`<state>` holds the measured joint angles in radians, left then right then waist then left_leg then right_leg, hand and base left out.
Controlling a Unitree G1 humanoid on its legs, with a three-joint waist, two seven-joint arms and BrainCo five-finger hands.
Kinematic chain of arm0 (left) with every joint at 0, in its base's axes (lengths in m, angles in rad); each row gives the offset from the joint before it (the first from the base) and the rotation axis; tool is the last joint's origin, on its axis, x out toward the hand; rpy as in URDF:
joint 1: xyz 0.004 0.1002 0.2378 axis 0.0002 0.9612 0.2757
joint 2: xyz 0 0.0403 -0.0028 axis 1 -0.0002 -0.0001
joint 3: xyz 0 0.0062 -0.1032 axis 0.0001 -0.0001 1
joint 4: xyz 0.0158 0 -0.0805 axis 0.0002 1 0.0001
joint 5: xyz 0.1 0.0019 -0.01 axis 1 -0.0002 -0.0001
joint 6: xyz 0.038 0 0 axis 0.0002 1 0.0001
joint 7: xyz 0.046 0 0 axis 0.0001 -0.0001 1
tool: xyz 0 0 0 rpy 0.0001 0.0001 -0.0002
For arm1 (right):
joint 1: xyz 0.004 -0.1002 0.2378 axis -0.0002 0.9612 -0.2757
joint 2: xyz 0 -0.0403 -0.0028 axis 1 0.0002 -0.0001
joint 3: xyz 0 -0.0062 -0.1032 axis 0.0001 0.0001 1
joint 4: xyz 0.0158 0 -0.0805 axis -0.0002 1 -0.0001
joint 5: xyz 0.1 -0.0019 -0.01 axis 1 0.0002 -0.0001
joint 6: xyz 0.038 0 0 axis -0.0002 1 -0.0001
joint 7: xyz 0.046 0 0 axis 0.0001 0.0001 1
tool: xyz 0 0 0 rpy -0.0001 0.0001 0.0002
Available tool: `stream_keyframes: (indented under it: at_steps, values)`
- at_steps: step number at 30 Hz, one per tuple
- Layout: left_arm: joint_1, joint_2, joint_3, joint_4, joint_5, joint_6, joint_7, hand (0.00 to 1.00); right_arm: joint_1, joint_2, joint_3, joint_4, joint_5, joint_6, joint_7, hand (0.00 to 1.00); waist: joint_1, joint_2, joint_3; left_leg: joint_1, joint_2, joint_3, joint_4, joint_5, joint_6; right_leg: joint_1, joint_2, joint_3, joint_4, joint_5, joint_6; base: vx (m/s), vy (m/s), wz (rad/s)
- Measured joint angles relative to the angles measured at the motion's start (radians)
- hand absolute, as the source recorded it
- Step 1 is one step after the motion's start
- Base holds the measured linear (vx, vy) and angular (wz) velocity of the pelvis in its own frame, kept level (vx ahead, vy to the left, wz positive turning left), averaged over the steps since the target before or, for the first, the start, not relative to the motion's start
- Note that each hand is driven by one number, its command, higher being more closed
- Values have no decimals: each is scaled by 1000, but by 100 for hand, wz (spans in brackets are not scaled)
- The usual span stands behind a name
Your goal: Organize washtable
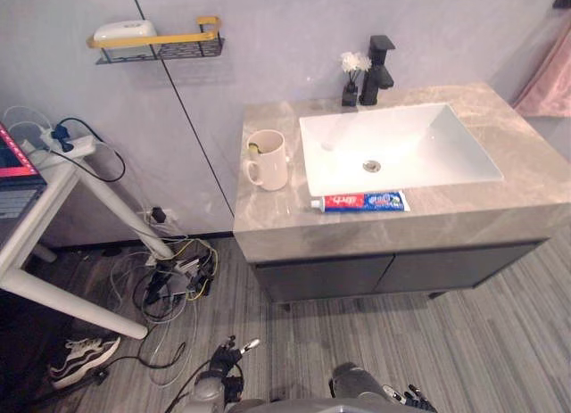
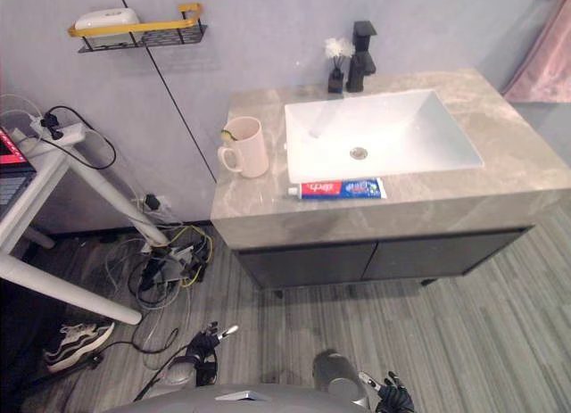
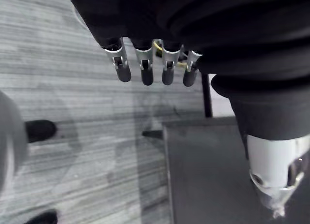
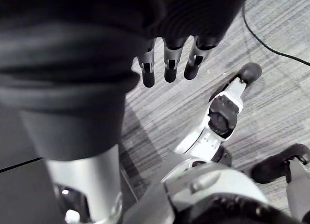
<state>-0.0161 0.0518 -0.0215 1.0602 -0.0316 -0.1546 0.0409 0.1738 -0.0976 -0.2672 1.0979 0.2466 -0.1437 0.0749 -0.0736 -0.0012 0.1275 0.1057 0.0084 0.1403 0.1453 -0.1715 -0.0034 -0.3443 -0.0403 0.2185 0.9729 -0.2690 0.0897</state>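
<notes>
Left eye view is showing the red-white-and-blue plastic toothpaste tube (image 1: pixel 361 202) lying sideways just in front of the white sink (image 1: pixel 446 145), while the left hand (image 3: pixel 145 69) and right hand (image 4: pixel 169 69) are hanging well below it, fingers loose, holding nothing.

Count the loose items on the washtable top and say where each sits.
3. A cream mug stands left of the sink; a toothpaste tube lies in front of it; a small flower vase stands behind it by the faucet. The mug may hide something inside.
</notes>
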Motion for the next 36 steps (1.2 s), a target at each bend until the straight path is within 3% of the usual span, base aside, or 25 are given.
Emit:
stream_keyframes:
  at_steps: [2, 3, 4, 5, 6, 8, 9, 13, 15, 18, 20, 21, 22, 24, 25, 26, 30, 36]
  values:
    - [-16, -10, 0, 3, 0, -2, 0, 0, -10, 0, -8, 0, 0, -3, -5, 0, 0, 3, 1, 23, 44, 0, -31, -3, -13, -25, -40, -92, -196, -1, -5, -178, -120, 13]
    - [-16, -7, -1, 8, 0, -4, -1, 0, -9, 0, -11, 3, 0, -4, -8, 0, -1, -2, -2, 24, 53, -6, -34, -14, -39, -4, -46, -105, -325, 31, 10, -174, -174, 22]
    - [-17, 4, -6, 20, 0, -6, -3, 0, -1, 6, -14, 8, 0, -4, -8, 0, -1, -25, -8, 28, 46, -15, -34, -27, -60, 24, -67, -99, -449, 103, 8, -77, -269, 16]
    - [-21, -6, -2, 61, 0, -2, -4, 0, -11, 2, -26, 30, 0, 0, -8, 0, 2, -25, 3, 51, 61, -26, -30, -44, -87, 49, -65, -114, -473, 97, 5, -3, -285, 12]
    - [-21, -9, -2, 65, 0, -1, -6, 0, -11, 1, -29, 33, 0, 0, -8, 0, 1, -18, 5, 50, 67, -26, -29, -43, -90, 57, -61, -120, -479, 93, -1, 123, -324, 17]
    - [15, -41, 43, 85, 3, 2, -27, 0, -4, -11, -81, 53, -1, 2, -6, 0, 3, 43, -12, 61, 130, -15, -21, -29, -112, 90, -9, -160, -509, 72, -35, 200, -267, 22]
    - [18, -41, 62, 85, 4, 2, -31, 0, -4, -11, -87, 54, -1, 2, -5, 0, 2, 48, -11, 61, 138, -14, -16, -21, -124, 102, -3, -166, -514, 69, -40, 188, -210, 19]
    - [24, -39, 135, 92, -1, 4, -30, 0, -4, -14, -81, 67, -2, 1, 10, 0, 7, 41, -5, 66, 173, -41, 113, 16, -153, 248, 8, -218, -590, 73, -57, 119, -132, 29]
    - [27, -37, 159, 79, -2, 3, -30, 0, -6, -14, -68, 73, -2, -3, 15, 0, 20, 36, -5, -3, 192, -68, 289, 15, -154, 299, 18, -231, -635, 75, -63, 5, -66, 17]
    - [25, -25, 185, 66, -29, 2, -26, 0, -6, -18, -56, 82, -1, -5, 22, 0, 29, 29, 4, -124, 211, -110, 515, 81, -220, 326, 23, -242, -650, 78, -76, -43, -26, 6]
    - [32, -13, 185, 69, -42, 2, -25, 0, -2, -12, -48, 83, -1, -5, 23, 0, 27, 20, 10, -120, 221, -81, 526, 70, -197, 351, 13, -241, -676, 88, -81, -19, 12, 2]
    - [41, -13, 184, 67, -42, 1, -23, 0, 0, -14, -49, 82, -2, -5, 22, 0, 23, 21, 9, -109, 228, -41, 464, 6, -159, 365, 10, -240, -704, 96, -78, -30, 69, 1]
    - [42, -13, 184, 66, -42, 1, -23, 0, 0, -13, -50, 82, -2, -5, 22, 0, 23, 21, 9, -103, 225, -18, 384, -26, -146, 367, 6, -237, -722, 105, -72, -92, 131, -3]
    - [51, -15, 181, 68, -42, 1, -21, 0, -1, -15, -52, 84, -1, -6, 22, 0, 20, 34, 7, -64, 220, 6, 168, 26, -136, 351, 12, -235, -728, 108, -53, -98, 178, -9]
    - [53, -17, 179, 77, -41, 2, -21, 0, -2, -20, -63, 85, -2, -5, 21, 0, 19, 48, 8, -43, 220, 16, 92, 20, -145, 345, 18, -225, -726, 104, -38, -4, 242, -12]
    - [56, -8, 179, 88, -39, 5, -22, 0, -1, -10, -78, 86, -1, -5, 20, 0, 13, 44, 2, -21, 195, 26, 32, 23, -139, 348, -2, -217, -740, 114, -20, 42, 246, -13]
    - [61, 8, 136, 97, -29, 5, -28, 0, 20, 0, -104, 91, -1, 2, 21, 0, 10, 26, -20, 10, 116, 64, -88, 65, -102, 349, -60, -183, -816, 162, 11, 106, 196, -12]
    - [57, 20, 93, 117, -29, 4, -32, 0, 22, -1, -123, 93, -6, 3, 22, 0, 4, 30, -30, 42, 86, 99, -116, 67, -92, 361, -77, -157, -865, 185, 28, 143, 54, -16]
